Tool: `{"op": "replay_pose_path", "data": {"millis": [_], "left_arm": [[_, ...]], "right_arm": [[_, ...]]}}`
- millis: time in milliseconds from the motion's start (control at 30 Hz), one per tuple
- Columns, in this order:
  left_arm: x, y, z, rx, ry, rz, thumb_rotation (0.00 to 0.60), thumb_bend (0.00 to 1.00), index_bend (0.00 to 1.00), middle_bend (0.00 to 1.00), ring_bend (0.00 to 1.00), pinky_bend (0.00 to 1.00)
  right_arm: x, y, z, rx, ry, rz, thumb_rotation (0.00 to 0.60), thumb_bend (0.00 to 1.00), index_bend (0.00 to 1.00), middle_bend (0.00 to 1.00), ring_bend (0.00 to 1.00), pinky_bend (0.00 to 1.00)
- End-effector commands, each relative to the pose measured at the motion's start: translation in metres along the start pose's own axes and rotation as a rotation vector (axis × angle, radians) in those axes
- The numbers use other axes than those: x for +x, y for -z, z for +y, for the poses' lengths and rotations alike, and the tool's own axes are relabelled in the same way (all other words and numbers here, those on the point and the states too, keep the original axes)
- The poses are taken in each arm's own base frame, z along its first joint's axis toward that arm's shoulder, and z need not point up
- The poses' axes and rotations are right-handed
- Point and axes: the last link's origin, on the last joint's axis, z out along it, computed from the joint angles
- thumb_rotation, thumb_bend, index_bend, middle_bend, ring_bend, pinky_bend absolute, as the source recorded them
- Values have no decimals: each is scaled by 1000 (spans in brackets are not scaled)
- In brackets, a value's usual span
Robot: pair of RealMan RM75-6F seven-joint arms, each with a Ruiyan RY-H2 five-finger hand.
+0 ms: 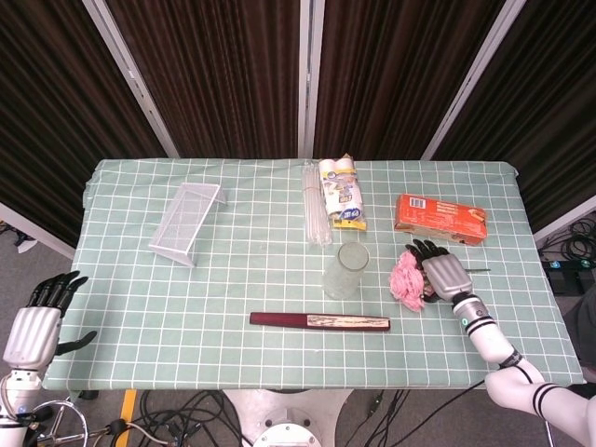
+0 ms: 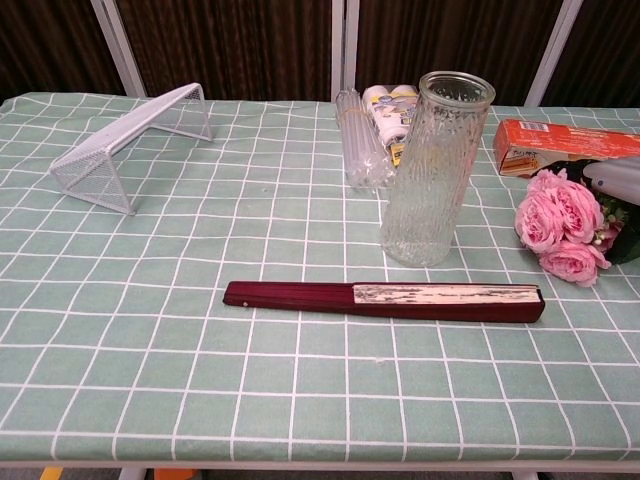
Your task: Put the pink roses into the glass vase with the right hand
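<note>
The pink roses (image 1: pixel 406 277) (image 2: pixel 558 224) lie on the checked cloth to the right of the upright glass vase (image 1: pixel 346 270) (image 2: pixel 435 170). My right hand (image 1: pixel 441 273) (image 2: pixel 614 177) lies palm down over the bouquet's right side, covering its leaves and stems, with dark fingers reaching past the blooms. No frame shows the fingers closed around the stems. My left hand (image 1: pixel 37 319) hangs beyond the table's front left corner, fingers apart and holding nothing.
A folded dark-red fan (image 1: pixel 319 322) (image 2: pixel 385 300) lies in front of the vase. An orange box (image 1: pixel 440 217) (image 2: pixel 545 146) sits behind the roses. A pack of rolls (image 1: pixel 341 191) and clear tubes (image 1: pixel 315 214) lie behind the vase. A white wire shelf stands at the back left.
</note>
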Motion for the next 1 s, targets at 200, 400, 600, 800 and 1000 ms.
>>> {"op": "replay_pose_path", "data": {"millis": [200, 400, 600, 800, 1000], "left_arm": [[0, 1, -2, 6, 2, -2, 600, 2, 176, 104, 94, 133], [-1, 0, -2, 8, 2, -7, 600, 1, 176, 105, 94, 133], [-1, 0, -2, 5, -1, -11, 600, 2, 176, 104, 94, 133], [-2, 0, 0, 2, -7, -19, 600, 2, 176, 105, 94, 133], [-3, -2, 4, -7, -15, -27, 600, 1, 176, 104, 94, 133]], "right_arm": [[3, -1, -2, 1, -6, 29, 600, 149, 320, 214, 197, 545], [10, 5, 3, 3, -9, 76, 600, 169, 520, 348, 276, 597], [38, 16, 14, 9, -60, 174, 600, 169, 558, 402, 316, 599], [101, 42, 17, 41, -199, 327, 600, 169, 559, 404, 334, 598], [177, 77, 4, 96, -301, 484, 600, 169, 559, 404, 334, 599]]}}
